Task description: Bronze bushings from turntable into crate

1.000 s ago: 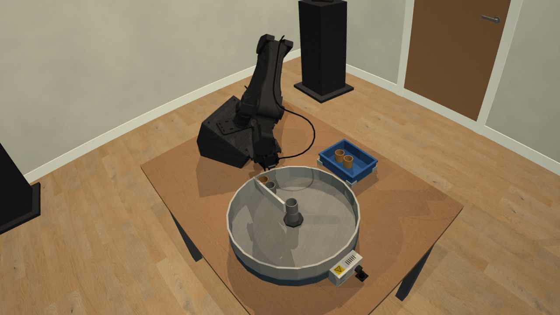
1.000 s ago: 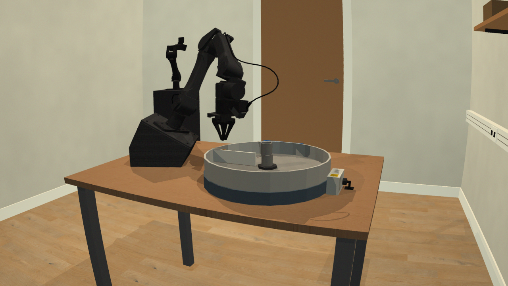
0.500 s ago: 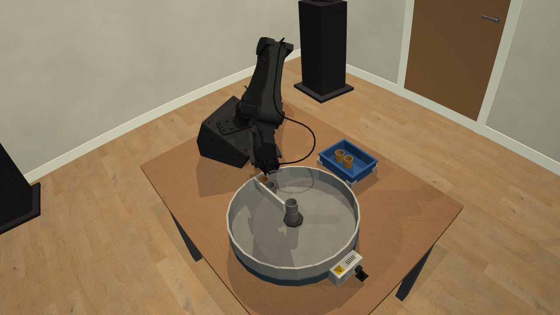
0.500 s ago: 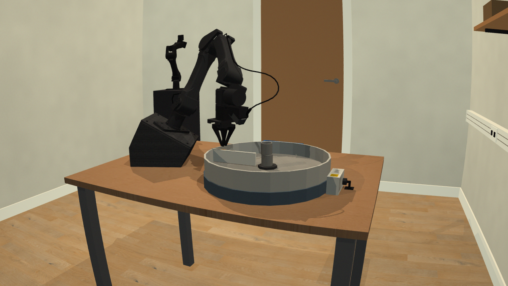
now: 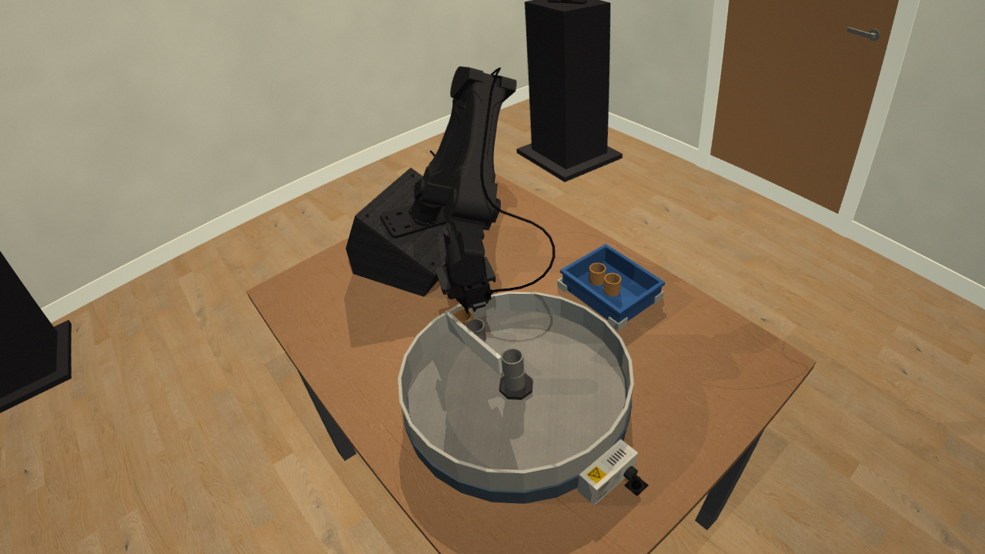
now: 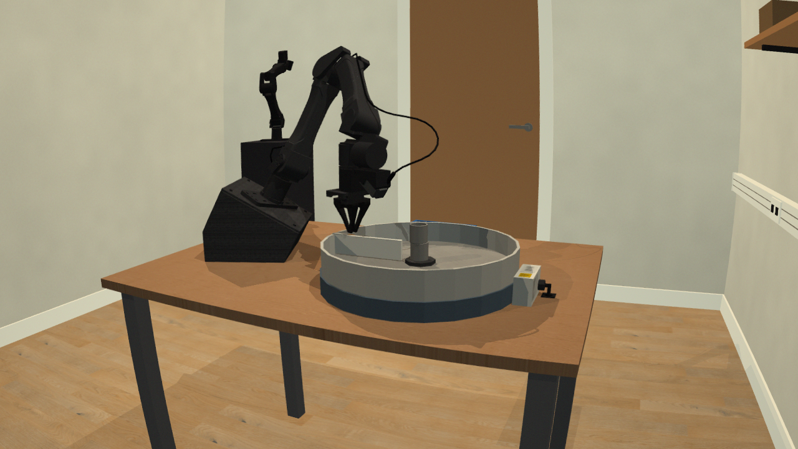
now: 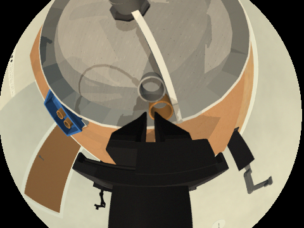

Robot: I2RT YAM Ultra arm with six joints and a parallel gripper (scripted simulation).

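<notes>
A bronze bushing (image 5: pixel 462 315) (image 7: pixel 166 114) stands on the turntable (image 5: pixel 564 427) (image 6: pixel 424 279) (image 7: pixel 95 47), close to its outer wall and the white divider. A steel bushing (image 5: pixel 476 328) (image 7: pixel 153 95) stands right next to it on the hub side. My gripper (image 5: pixel 469 312) (image 6: pixel 351 230) (image 7: pixel 150 115) is open only a narrow gap and empty, pointing down just above the bronze bushing's rim. In the wrist view one fingertip overlaps the left edge of that rim. The blue crate (image 5: pixel 646 296) (image 7: pixel 51 102) holds two upright bronze bushings (image 5: pixel 597 273) (image 5: pixel 612 283) (image 7: pixel 60 113) (image 7: pixel 68 123).
The white divider (image 5: pixel 475 342) (image 6: pixel 368 247) (image 7: pixel 159 60) runs from the hub to the wall beside both bushings. A grey post (image 5: pixel 512 365) (image 6: pixel 419 242) rises at the centre. A control box (image 5: pixel 599 475) (image 6: pixel 526 285) sits outside the turntable, on the side far from the arm.
</notes>
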